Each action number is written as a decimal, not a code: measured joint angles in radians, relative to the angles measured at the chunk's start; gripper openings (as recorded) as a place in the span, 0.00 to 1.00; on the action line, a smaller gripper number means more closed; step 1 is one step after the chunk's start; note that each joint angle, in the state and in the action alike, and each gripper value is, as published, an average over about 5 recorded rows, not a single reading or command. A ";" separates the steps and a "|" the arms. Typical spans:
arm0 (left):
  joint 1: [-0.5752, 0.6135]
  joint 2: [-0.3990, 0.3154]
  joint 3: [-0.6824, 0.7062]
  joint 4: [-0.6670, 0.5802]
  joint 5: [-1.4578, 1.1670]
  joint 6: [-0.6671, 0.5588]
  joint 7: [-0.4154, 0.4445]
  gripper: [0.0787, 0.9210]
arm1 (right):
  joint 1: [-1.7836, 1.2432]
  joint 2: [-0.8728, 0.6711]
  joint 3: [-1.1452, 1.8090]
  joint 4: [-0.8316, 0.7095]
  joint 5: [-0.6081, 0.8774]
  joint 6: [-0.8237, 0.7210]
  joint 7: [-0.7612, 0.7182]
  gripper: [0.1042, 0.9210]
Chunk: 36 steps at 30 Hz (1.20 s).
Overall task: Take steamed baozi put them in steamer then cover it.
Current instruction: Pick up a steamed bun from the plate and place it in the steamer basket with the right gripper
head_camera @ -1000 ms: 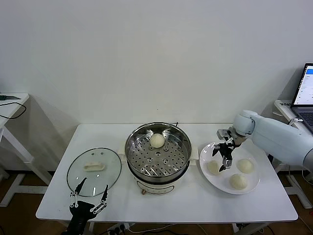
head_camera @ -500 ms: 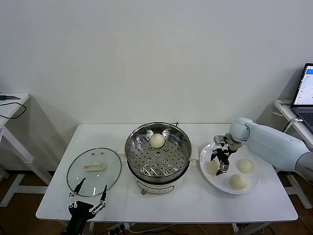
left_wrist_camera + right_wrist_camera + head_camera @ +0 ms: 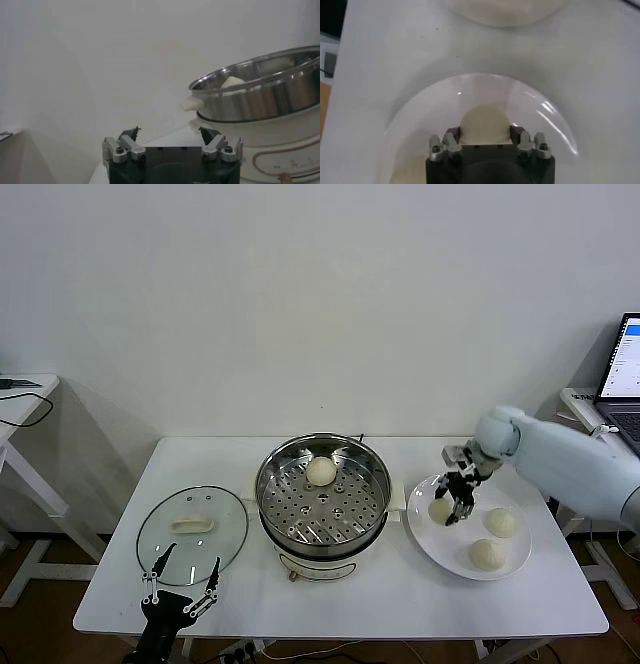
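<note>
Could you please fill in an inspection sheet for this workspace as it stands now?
Surface: white table, upright.
Job's things: shiny steel steamer on cream base holds one cream-white baozi; two baozi lie on the flat white plate; clear glass cover lies flat beside the steamer.
Clutter: nothing seen.
Grippers: right gripper shut on a third plate baozi, lifted slightly; left gripper open, parked at the table's near edge by the cover.
Cables: a black lead on the side table.
Surroundings: white wall; laptop at right.
</note>
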 measured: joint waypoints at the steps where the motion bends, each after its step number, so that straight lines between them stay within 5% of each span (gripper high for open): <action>1: 0.000 0.001 0.001 -0.001 0.000 0.000 0.000 0.88 | 0.030 0.005 -0.011 0.009 0.010 0.000 -0.012 0.67; 19: -0.006 0.002 0.006 -0.007 -0.001 -0.004 -0.004 0.88 | 0.366 0.285 -0.220 0.133 0.304 -0.109 -0.032 0.66; 36: -0.011 -0.003 -0.006 0.006 -0.005 -0.013 -0.010 0.88 | 0.309 0.547 -0.295 0.074 0.369 -0.204 0.076 0.64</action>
